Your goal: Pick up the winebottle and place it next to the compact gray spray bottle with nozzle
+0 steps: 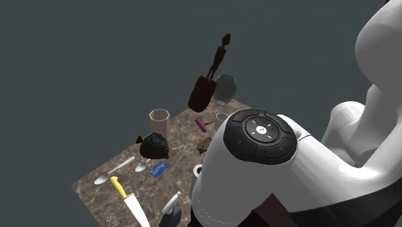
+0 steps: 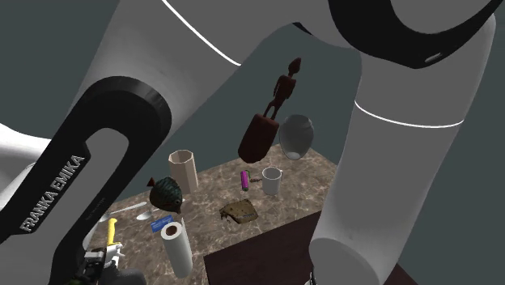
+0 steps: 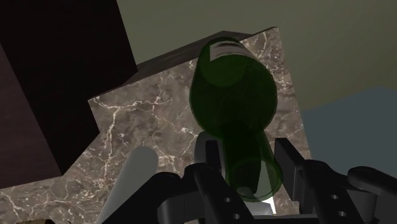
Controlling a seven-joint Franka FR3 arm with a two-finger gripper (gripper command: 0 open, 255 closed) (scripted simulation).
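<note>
The black two-finger gripper (image 3: 248,147) clasps the neck of the translucent green wine bottle (image 3: 233,89). The bottle's long axis runs along the fingers, mouth near the palm and base pointing far out over the brown marble tabletop (image 3: 146,121).

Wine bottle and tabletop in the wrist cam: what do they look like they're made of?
The wine bottle is probably glass: dark green, smooth and see-through. The tabletop looks like brown marble with pale branching veins, though it could be a printed surface.

White lettering — FRANKA EMIKA — is running along the black arm link (image 2: 91,158) in the second exterior view; the label on the winebottle (image 3: 234,95) is showing nothing legible.
</note>
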